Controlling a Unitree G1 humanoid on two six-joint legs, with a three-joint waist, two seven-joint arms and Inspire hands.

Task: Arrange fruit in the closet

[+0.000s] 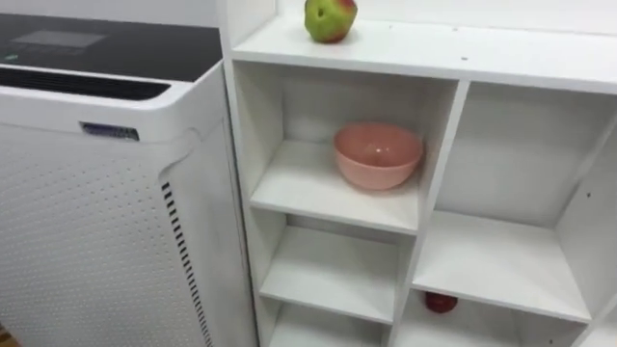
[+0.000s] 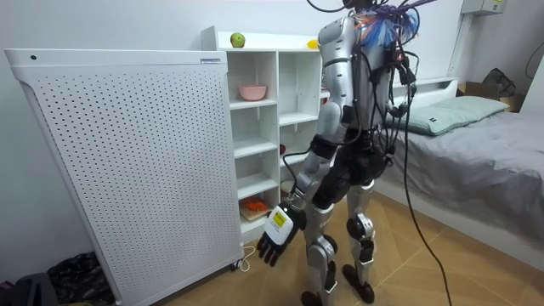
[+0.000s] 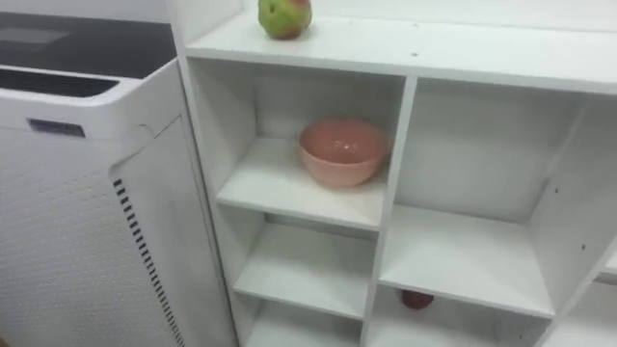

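Note:
A green and red apple [image 1: 329, 19] sits on top of the white closet [image 1: 453, 53], near its left end. Below it, a pink bowl [image 1: 378, 154] stands in the upper left compartment. A small red fruit [image 1: 441, 302] lies at the back of a lower compartment. In the room view I stand facing the closet [image 2: 276, 85]. My left hand [image 2: 276, 236] hangs low at my side, away from the shelves, with its fingers relaxed and holding nothing. A yellow item [image 2: 312, 42] lies on the closet top beside my shoulder.
A tall white perforated appliance [image 1: 96, 193] stands right against the closet's left side. Orange items [image 2: 255, 204] lie on a low shelf. A bed [image 2: 476, 144] stands behind me on the room view's right, with wooden floor between.

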